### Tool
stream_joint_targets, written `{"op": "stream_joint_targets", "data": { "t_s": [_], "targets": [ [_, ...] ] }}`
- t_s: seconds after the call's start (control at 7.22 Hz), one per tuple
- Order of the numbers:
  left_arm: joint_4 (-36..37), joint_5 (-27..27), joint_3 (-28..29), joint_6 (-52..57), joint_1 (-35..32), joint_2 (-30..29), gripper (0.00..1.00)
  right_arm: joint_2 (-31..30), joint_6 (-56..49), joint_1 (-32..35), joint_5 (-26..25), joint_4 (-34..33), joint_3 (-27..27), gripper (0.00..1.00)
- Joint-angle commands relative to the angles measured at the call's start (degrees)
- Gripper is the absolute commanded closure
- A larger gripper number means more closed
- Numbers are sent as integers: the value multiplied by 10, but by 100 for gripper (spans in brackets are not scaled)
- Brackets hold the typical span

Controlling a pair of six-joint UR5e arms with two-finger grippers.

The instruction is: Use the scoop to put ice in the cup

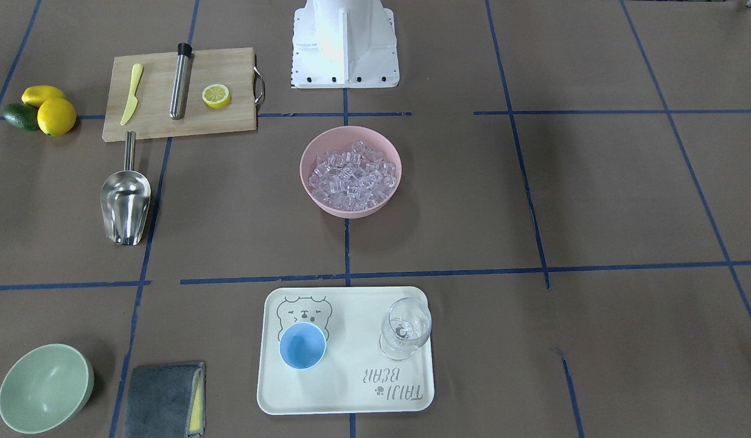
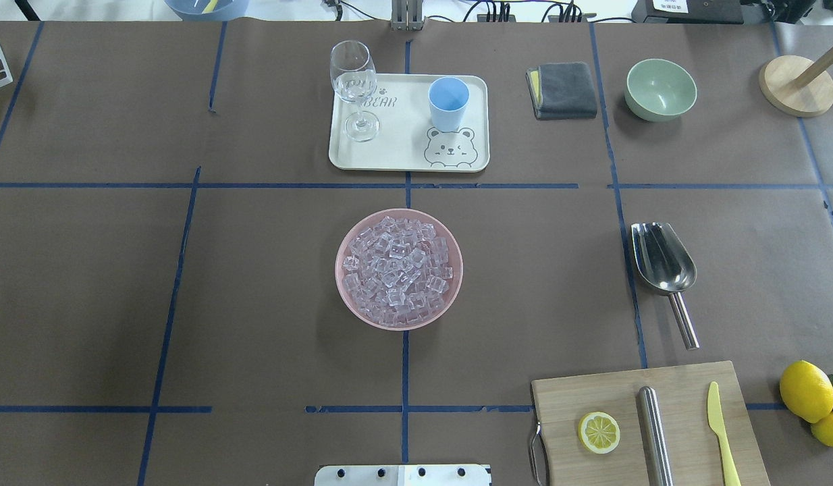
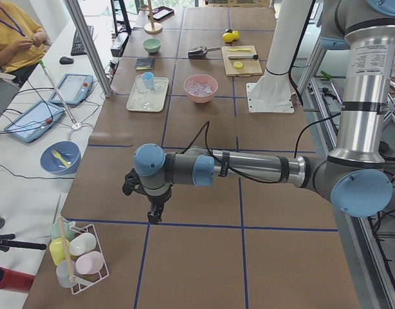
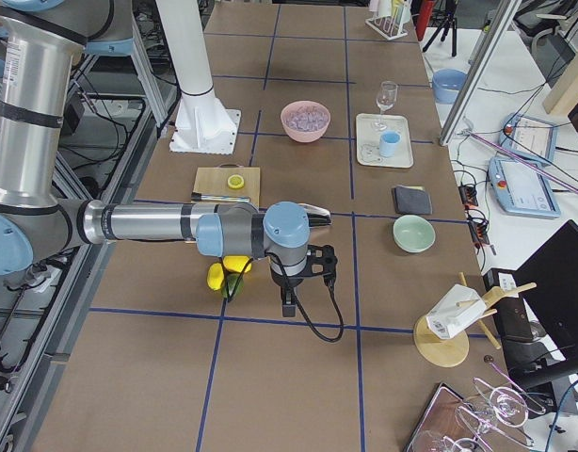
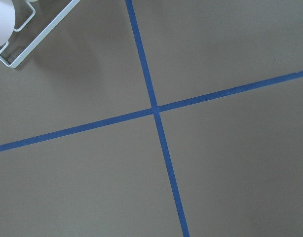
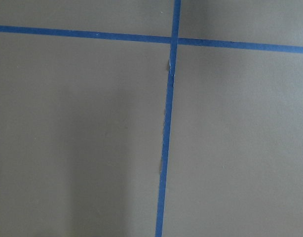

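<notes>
The clear ice cubes (image 2: 398,268) fill a pink bowl (image 2: 344,297) at the table's middle. The light-blue cup (image 2: 448,103) stands upright and empty on a cream tray (image 2: 389,156) at the far side. The steel scoop (image 2: 663,260) lies on the table to the right of the bowl, handle toward the robot. My left gripper (image 3: 155,217) hangs over bare table far off to the left, seen only in the exterior left view. My right gripper (image 4: 288,307) hangs far off to the right, seen only in the exterior right view. I cannot tell whether either is open or shut.
A clear stemmed glass (image 2: 354,88) shares the tray. A grey cloth (image 2: 563,90) and a pale green bowl (image 2: 660,88) sit at the far right. A wooden board (image 2: 649,425) with a lemon half, a steel cylinder and a yellow knife lies near right, with lemons (image 2: 806,391) beside it.
</notes>
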Motion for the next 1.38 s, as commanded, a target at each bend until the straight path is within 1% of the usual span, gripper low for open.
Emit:
{"op": "stream_joint_targets", "data": {
  "t_s": [0.0, 0.42, 0.97, 1.25],
  "targets": [
    [-4, 0, -2, 3, 1, 0, 0, 1, 0, 0, 0, 0, 0, 0],
    [-4, 0, -2, 2, 2, -1, 0, 10, 1, 0, 0, 0, -3, 0],
    [-6, -5, -3, 1, 3, -9, 0, 17, 6, -1, 6, -1, 8, 0],
    [-31, -9, -4, 1, 4, -22, 0, 17, 6, -2, 6, -1, 8, 0]
  ]
}}
